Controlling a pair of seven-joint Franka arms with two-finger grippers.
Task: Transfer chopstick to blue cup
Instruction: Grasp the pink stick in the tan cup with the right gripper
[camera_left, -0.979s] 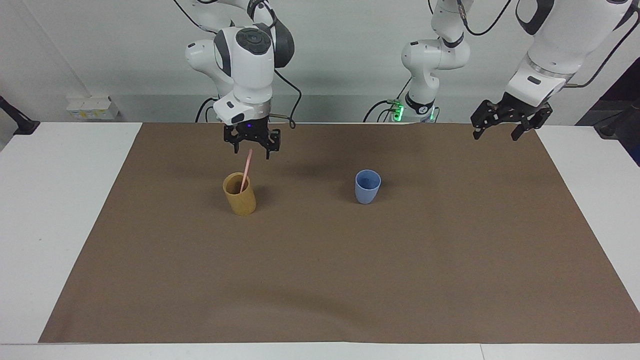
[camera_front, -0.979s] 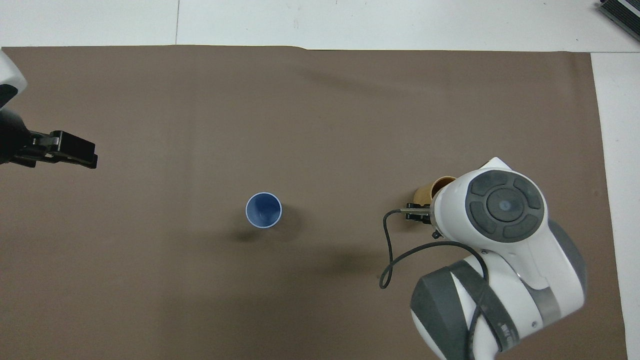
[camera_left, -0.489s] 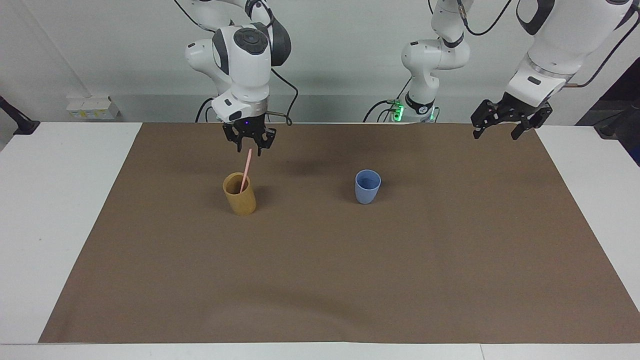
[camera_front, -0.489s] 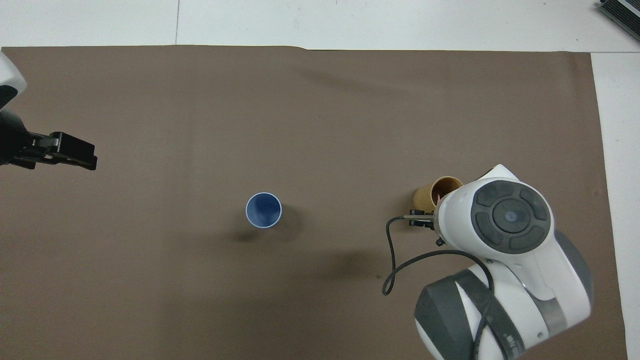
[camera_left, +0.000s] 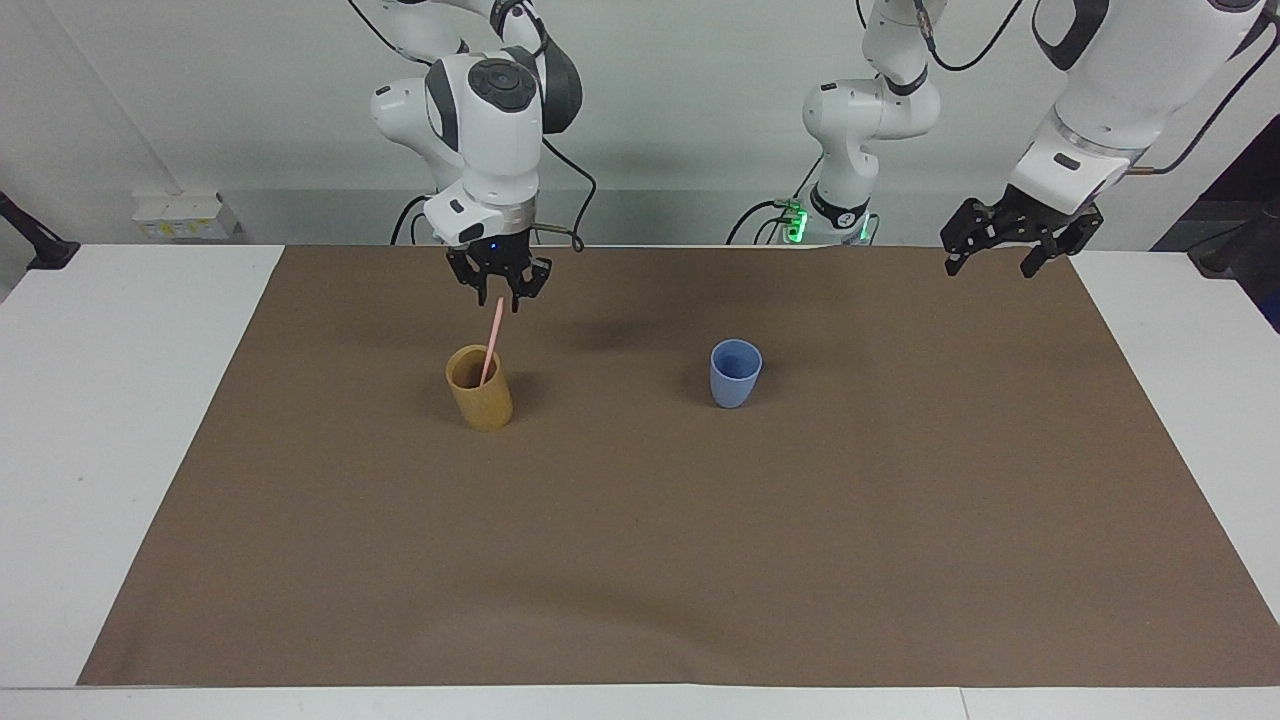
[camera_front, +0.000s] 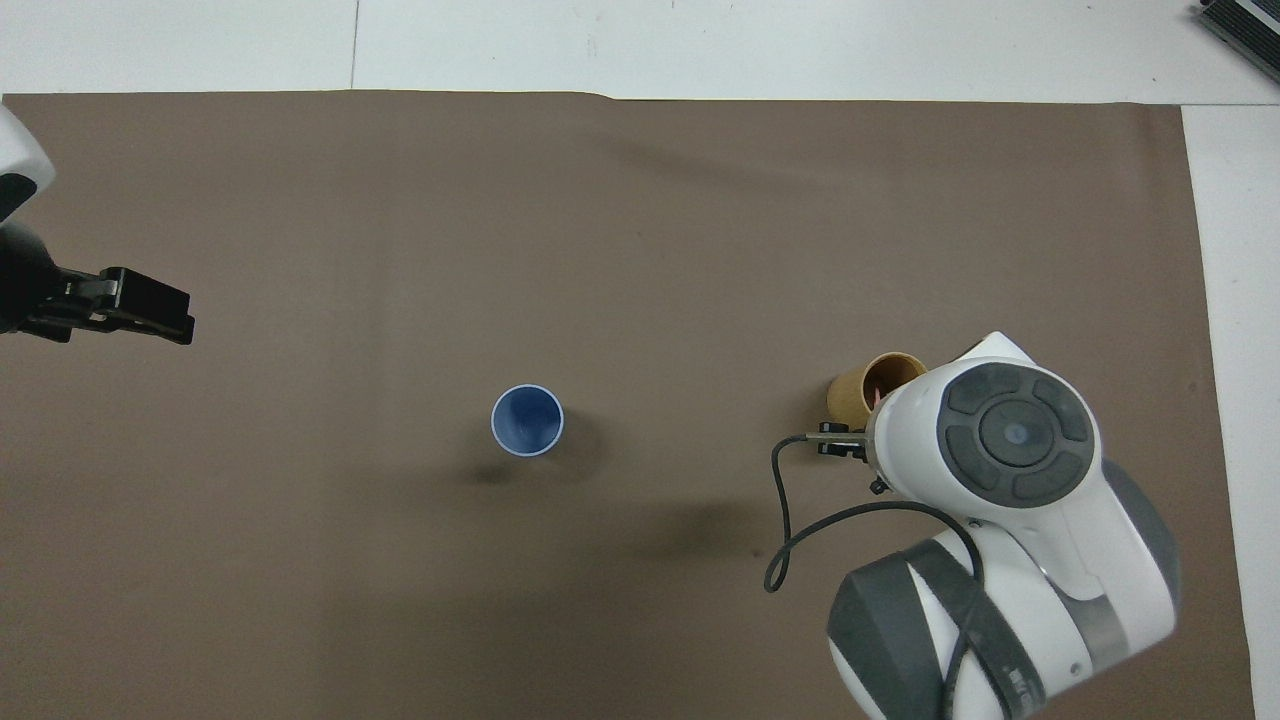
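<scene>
Pale-pink and thin, the chopstick (camera_left: 490, 343) stands tilted in the tan wooden cup (camera_left: 479, 389), its lower end down inside the cup and its upper end leaning toward about one o'clock in the facing view, up to the fingertips of the right end effector (camera_left: 499, 296). That end effector hangs straight over the wooden cup, pointing down, with its fingers drawn in around the stick's top; whether they actually pinch the chopstick or only flank it cannot be told from here. The blue cup (camera_left: 735, 373) stands upright on the brown mat (camera_left: 640, 560), well apart from the wooden cup toward the left arm's end of the bench (camera_left: 100, 420), at about three o'clock from it in the facing view. The left end effector (camera_left: 1005, 258) waits in the air over the mat's edge at the left arm's end, fingers spread and holding nothing. In the overhead view the right arm's white wrist covers its own end effector and nearly all of the chopstick, so only part of the wooden cup's rim (camera_front: 868, 384) shows at about ten o'clock from the wrist. There the left end effector (camera_front: 150, 305) is cut off by the picture's edge, and the blue cup (camera_front: 527, 420) is seen from above, open mouth up.
</scene>
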